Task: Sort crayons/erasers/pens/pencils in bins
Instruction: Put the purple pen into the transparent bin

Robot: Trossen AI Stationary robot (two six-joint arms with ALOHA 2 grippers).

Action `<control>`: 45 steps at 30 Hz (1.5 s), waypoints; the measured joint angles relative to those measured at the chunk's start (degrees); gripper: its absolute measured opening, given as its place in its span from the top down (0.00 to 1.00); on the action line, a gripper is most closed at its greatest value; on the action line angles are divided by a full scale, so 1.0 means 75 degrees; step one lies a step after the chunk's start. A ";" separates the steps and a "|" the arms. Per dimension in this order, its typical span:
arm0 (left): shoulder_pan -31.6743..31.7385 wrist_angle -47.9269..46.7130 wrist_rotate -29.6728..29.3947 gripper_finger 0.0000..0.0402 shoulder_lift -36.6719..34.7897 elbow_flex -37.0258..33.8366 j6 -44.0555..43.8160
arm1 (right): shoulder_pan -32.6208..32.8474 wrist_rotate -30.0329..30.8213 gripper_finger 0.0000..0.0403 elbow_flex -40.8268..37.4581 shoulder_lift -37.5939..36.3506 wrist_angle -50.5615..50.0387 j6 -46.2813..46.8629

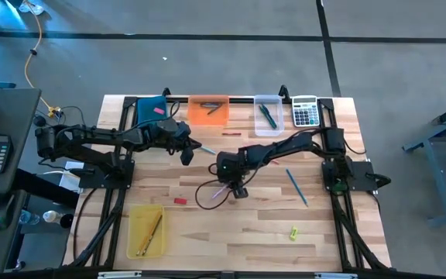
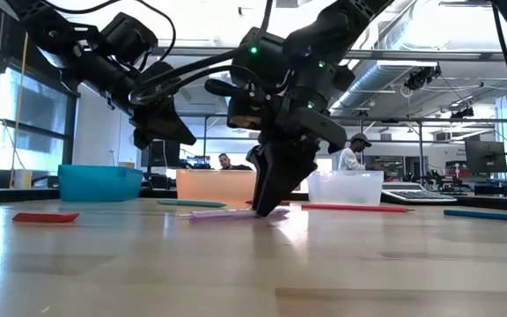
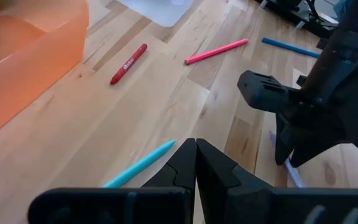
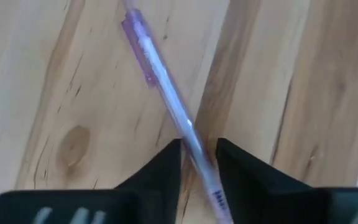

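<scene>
A pale purple pen (image 4: 160, 68) lies flat on the wooden table near its middle (image 1: 220, 191). My right gripper (image 4: 199, 149) stands over it with fingers pointing down, open around its barrel; the low view shows the fingertips (image 2: 269, 204) down at the tabletop. My left gripper (image 3: 196, 152) is shut and empty, hovering in front of the blue bin (image 1: 152, 108) and orange bin (image 1: 208, 109). A teal pen (image 3: 138, 168) lies on the table just beside it. The clear bin (image 1: 268, 115) holds a green pen. The yellow bin (image 1: 147, 230) holds pencils. My right gripper is closing on the purple pen's barrel (image 4: 190, 132), not yet gripped, between its two fingers, toward one end of the pen. The fingers come from above, pointing down, and lie slantwise across the pen. The pen lies flat on the table, with its long end (image 2: 218, 214) sticking out to one side.
A grey calculator (image 1: 306, 111) sits at the far right. A red crayon (image 3: 128, 63) and a pink pencil (image 3: 216, 51) lie before the bins. A blue pen lies right of centre. A red eraser (image 1: 180, 201) and a small yellow piece (image 1: 293, 231) lie toward the near side.
</scene>
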 joint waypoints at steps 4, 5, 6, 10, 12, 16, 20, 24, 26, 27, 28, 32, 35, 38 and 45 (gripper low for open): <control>0.0000 0.0005 -0.0006 1.00 0.0000 0.0000 0.0009 | -0.0112 -0.0225 0.91 0.0010 0.0074 -0.0060 0.0259; 0.0000 0.0013 -0.0006 1.00 0.0000 0.0000 0.0032 | -0.0139 -0.0250 0.93 0.0009 0.0076 -0.0073 0.0319; 0.0000 0.0017 -0.0009 1.00 0.0000 0.0000 0.0050 | -0.0165 -0.0272 0.95 0.0009 0.0075 -0.0087 0.0371; 0.0002 0.0015 -0.0032 1.00 0.0000 0.0000 0.0069 | -0.0247 -0.0259 0.97 -0.0022 -0.0071 -0.0258 0.0713; 0.0003 0.0015 -0.0109 1.00 0.0000 0.0000 0.0070 | -0.0294 -0.0230 0.96 -0.0039 -0.0154 -0.0371 0.0967; 0.0006 0.0015 -0.0314 1.00 0.0000 0.0000 0.0061 | -0.0381 -0.0144 0.94 -0.0058 -0.0363 -0.0564 0.1511; 0.0006 0.0017 -0.0623 1.00 0.0000 0.0000 0.0047 | -0.0382 0.0035 0.94 -0.0056 -0.0739 -0.0694 0.1770; 0.0006 0.0065 -0.0919 1.00 0.0000 0.0000 -0.0066 | -0.0435 0.0164 0.94 -0.0049 -0.1234 -0.0923 0.2061; 0.0006 0.0148 -0.1039 1.00 0.0000 0.0000 -0.0073 | -0.0512 0.0330 0.94 -0.0041 -0.1488 -0.1248 0.2180; 0.0007 0.0215 -0.1063 1.00 0.0000 -0.0001 -0.0073 | -0.0542 0.0496 0.94 -0.0044 -0.1636 -0.1526 0.2264; 0.0009 0.0296 -0.1088 1.00 0.0000 -0.0003 -0.0073 | -0.0581 0.0673 0.94 -0.0042 -0.1803 -0.1793 0.2315; 0.0009 0.0554 -0.1145 1.00 0.0003 -0.0003 -0.0074 | -0.0807 0.1331 0.94 -0.0043 -0.2568 -0.2811 0.2548; 0.0009 0.0724 -0.1142 1.00 0.0000 -0.0003 -0.0076 | -0.1132 0.1653 0.94 -0.0041 -0.3158 -0.3416 0.2718; 0.0009 0.0788 -0.1143 1.00 0.0000 -0.0003 -0.0076 | -0.1606 0.2056 0.94 -0.0031 -0.3728 -0.3824 0.2868; 0.0006 0.0851 -0.1142 1.00 0.0002 -0.0003 -0.0202 | -0.3264 0.2251 0.94 -0.0029 -0.4406 -0.3981 0.3883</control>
